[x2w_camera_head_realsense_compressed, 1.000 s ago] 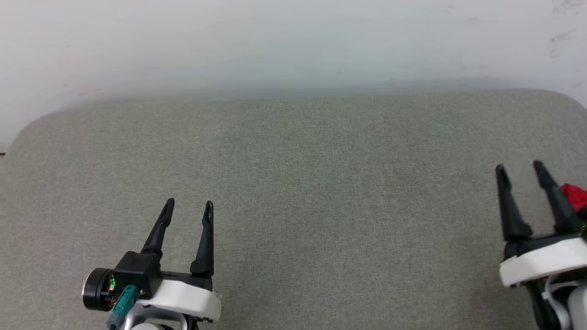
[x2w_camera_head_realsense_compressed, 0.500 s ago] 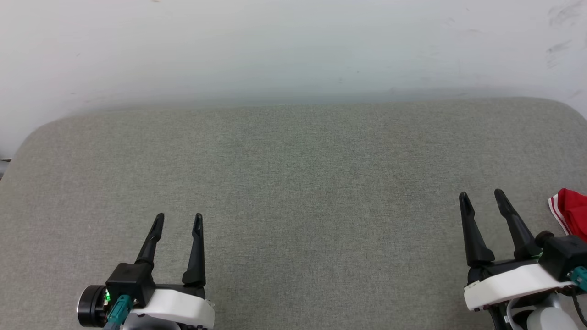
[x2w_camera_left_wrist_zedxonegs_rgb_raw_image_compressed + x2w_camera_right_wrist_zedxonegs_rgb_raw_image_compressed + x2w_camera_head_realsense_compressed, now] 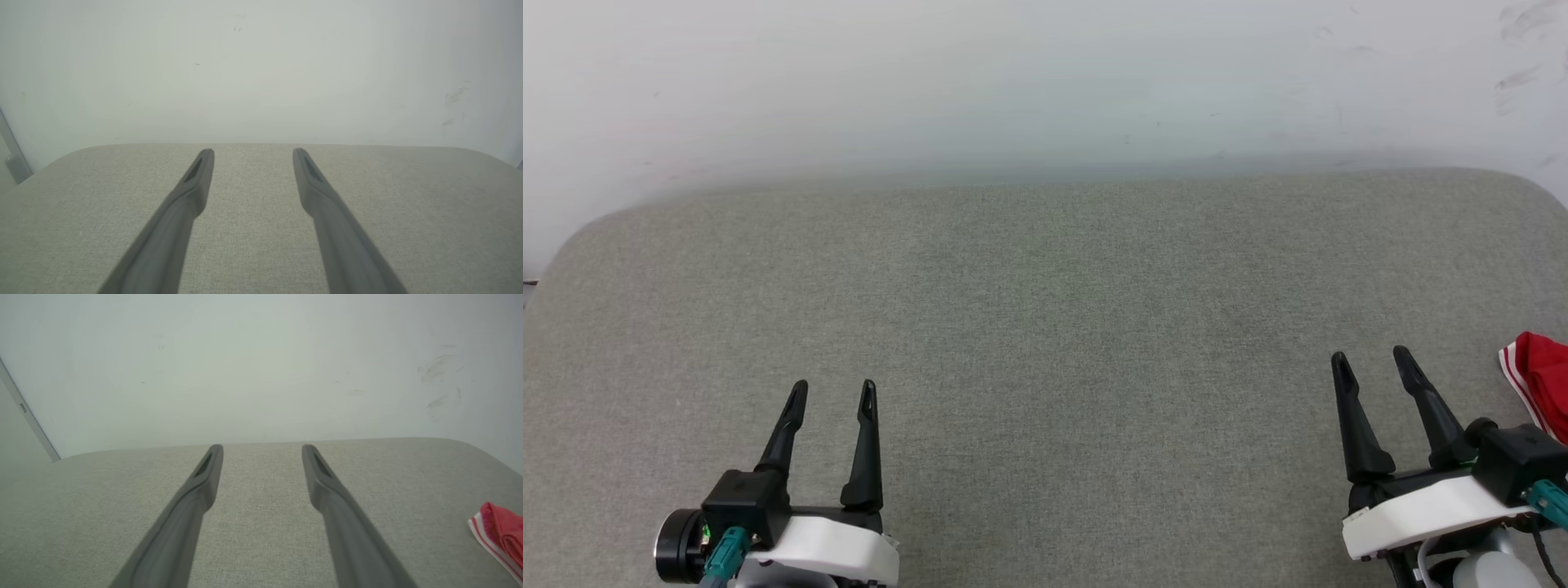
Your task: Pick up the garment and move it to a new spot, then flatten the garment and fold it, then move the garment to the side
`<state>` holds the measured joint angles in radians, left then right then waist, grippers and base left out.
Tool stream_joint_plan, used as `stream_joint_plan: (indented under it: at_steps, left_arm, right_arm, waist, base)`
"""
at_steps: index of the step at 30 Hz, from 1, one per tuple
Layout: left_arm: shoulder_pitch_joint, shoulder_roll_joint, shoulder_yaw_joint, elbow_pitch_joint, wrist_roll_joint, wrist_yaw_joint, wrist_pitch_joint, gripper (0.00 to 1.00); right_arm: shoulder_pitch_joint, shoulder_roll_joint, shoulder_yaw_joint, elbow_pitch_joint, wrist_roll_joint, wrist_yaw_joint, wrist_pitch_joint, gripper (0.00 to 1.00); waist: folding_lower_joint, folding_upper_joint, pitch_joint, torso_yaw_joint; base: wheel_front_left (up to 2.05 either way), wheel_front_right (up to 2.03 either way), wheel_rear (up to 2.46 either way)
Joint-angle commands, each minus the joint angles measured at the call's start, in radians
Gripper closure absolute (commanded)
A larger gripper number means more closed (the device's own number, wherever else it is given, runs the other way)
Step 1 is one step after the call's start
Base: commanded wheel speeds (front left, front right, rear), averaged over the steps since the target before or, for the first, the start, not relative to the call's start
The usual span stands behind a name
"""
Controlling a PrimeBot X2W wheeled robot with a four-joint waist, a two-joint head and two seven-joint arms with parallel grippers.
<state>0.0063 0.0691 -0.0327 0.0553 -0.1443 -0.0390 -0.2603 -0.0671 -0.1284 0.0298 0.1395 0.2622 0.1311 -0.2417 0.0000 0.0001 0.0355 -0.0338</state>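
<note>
Pale, scuffed wall [image 3: 1045, 73] rises behind a broad grey fabric pad [image 3: 1045, 294] with rounded far corners, which takes up most of the head view. Well above the pad's near left part hangs the left gripper [image 3: 834, 385], its two dark fingers spread apart with nothing between them. The right gripper [image 3: 1370, 355] hovers over the pad's near right part, also spread and empty. Each wrist view looks along its own parted fingers across bare pad.

At the pad's right edge, just beyond the right gripper and not touching it, lies the red shirt [image 3: 1542, 377]. One bunched corner with red-and-white striped trim is in frame, and it appears again at the right margin of the right wrist view [image 3: 499, 527].

Whether the shirt awaits pickup or has been set aside cannot be told. If pickup is the step, the waist probably needs to turn right first, so the whole shirt is in sight. The right fingers should then close on a thick fold rather than the thin trim, so it lifts without slipping.

No brand, label or lettering can be read on that corner or on the grippers.
</note>
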Motion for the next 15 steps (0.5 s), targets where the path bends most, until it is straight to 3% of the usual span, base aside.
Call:
stream_joint_plan:
  at_steps: [1, 15]
  left_arm:
    - [0.005, -0.003, 0.000, -0.002, 0.027, -0.011, -0.007, 0.00]
    - [0.003, -0.015, 0.030, -0.019, 0.046, 0.007, -0.007, 0.00]
  right_arm:
    - [-0.009, -0.009, 0.002, 0.005, 0.001, -0.001, -0.005, 0.00]
    - [-0.012, -0.017, 0.009, 0.011, 0.008, -0.001, -0.010, 0.00]
  waist:
    - [0.0000, -0.0001, 0.000, 0.000]
    - [0.0000, -0.0001, 0.001, 0.001]
  base:
    - [0.00, 0.00, 0.00]
    - [0.00, 0.00, 0.00]
